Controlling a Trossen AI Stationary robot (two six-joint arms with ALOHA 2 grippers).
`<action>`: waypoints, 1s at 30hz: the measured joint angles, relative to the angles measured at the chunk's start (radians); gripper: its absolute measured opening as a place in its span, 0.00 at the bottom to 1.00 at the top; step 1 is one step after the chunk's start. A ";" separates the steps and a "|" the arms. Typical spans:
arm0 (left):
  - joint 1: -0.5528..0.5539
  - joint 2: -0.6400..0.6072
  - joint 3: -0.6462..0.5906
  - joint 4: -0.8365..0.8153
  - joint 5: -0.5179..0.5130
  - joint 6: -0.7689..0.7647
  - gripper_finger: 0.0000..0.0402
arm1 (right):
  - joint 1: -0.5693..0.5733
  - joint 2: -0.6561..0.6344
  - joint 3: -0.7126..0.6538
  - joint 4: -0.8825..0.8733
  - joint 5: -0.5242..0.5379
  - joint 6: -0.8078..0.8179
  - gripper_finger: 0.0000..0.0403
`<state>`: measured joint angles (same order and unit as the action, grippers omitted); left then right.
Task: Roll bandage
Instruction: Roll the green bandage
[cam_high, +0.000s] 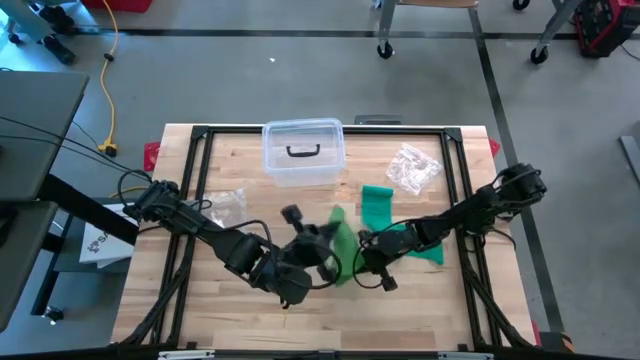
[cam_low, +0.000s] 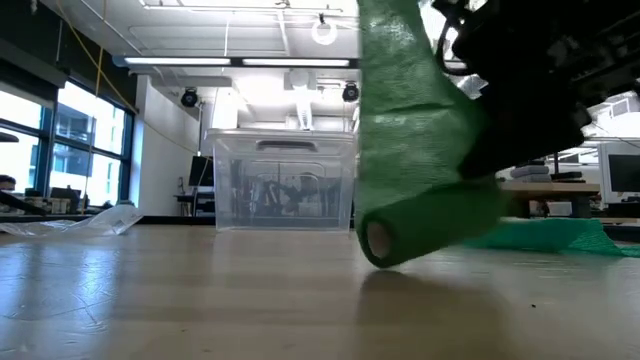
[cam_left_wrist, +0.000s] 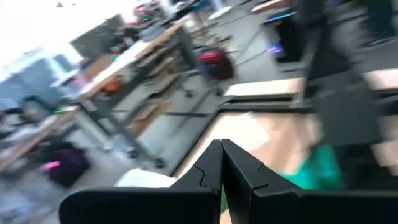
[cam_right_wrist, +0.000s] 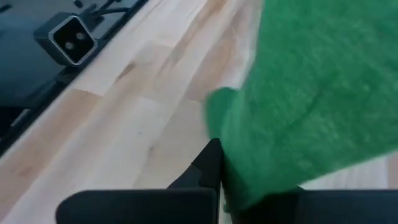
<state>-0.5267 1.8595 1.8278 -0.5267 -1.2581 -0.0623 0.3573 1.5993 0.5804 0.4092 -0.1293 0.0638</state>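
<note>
A green bandage (cam_high: 378, 203) lies as a strip on the right half of the wooden table, and a separate green bandage is raised between the two grippers. In the low view this second bandage hangs down to a rolled end (cam_low: 382, 240) just above the table. My left gripper (cam_high: 328, 245) is shut at the table's middle, beside the raised bandage. My right gripper (cam_high: 362, 250), coming from the right, is shut on the raised bandage. My left gripper's fingers (cam_left_wrist: 208, 168) are shut, with a thin sliver of green (cam_left_wrist: 222, 205) between them; which part of the bandage this is cannot be told. My right gripper pinches the hanging bandage (cam_right_wrist: 249, 168) between its two fingers, slanting down from the table's right. The cloth drapes over one finger and hides it; the other finger (cam_right_wrist: 208, 165) shows. The rolled end hangs below the hold.
A clear lidded box (cam_high: 303, 150) stands at the far middle. Crumpled clear wrappers lie at the far right (cam_high: 413, 168) and left of centre (cam_high: 228, 203). A black frame (cam_high: 200, 180) borders the tabletop. Bare wood lies along the near edge.
</note>
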 joint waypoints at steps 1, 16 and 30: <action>0.004 0.000 0.000 -0.029 -0.017 -0.024 0.00 | 0.010 0.000 0.000 0.000 -0.003 0.006 0.00; 0.198 0.001 -0.230 -0.388 0.127 -0.591 0.20 | 0.020 0.047 0.000 0.049 -0.045 0.076 0.00; 0.081 0.001 -0.375 -0.154 0.537 -0.386 0.39 | -0.191 0.145 0.000 0.173 -0.024 0.313 0.00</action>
<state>-0.4462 1.8603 1.4530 -0.6810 -0.7210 -0.4479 0.1660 1.7439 0.5808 0.5818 -0.1530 0.3772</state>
